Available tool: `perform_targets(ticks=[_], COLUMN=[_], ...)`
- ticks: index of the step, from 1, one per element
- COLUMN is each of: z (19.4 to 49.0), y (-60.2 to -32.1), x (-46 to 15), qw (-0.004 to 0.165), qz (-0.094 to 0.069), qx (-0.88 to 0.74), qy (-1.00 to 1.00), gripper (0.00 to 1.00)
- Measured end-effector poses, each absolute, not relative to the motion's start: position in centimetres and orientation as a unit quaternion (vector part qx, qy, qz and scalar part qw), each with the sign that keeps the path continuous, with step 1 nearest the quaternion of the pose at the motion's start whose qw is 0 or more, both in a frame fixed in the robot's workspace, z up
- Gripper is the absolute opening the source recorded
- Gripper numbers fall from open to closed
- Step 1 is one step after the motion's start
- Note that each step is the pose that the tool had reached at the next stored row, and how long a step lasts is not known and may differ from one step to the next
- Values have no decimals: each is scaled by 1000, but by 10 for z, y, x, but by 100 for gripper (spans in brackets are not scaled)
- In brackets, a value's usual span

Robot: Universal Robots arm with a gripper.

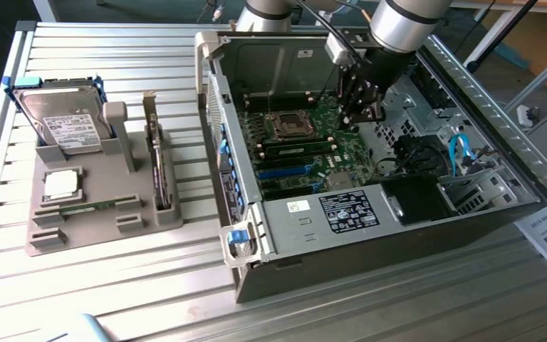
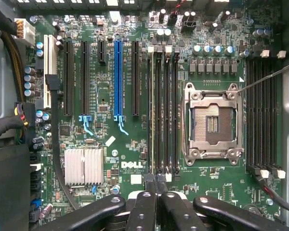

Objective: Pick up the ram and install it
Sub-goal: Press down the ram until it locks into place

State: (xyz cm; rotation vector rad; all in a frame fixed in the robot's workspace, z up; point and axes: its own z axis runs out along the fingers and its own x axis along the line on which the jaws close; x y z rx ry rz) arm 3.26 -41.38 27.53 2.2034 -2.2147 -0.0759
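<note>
The ram [image 1: 91, 207] is a thin green stick lying flat in a slot near the front of the grey parts tray [image 1: 55, 239], at the exterior view's left. My gripper [image 1: 363, 118] hangs inside the open computer case [image 1: 369, 214], over the green motherboard [image 1: 340, 153] and far from the ram. In the wrist view the gripper [image 2: 154, 181] is shut, its black fingertips pressed together with nothing between them. It sits just over the end of the row of black memory slots [image 2: 163, 110], beside the open CPU socket [image 2: 213, 124].
On the tray also stand a silver hard drive [image 1: 65, 125], a square CPU chip [image 1: 60, 185] and an upright card [image 1: 160, 167]. The case walls [image 1: 219, 135], a heatsink [image 2: 83, 166] and cables [image 1: 459, 153] crowd the motherboard. Ribbed metal tabletop [image 1: 112, 285] lies around both.
</note>
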Motion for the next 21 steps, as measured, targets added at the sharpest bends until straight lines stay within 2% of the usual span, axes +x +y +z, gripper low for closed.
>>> perform_targets(ticks=[12, 21], z=[274, 261], y=[-414, -414], x=[33, 33], qw=[7, 7], qz=[-19, -19], qx=[705, 705], qy=[-709, -709], gripper=[10, 10])
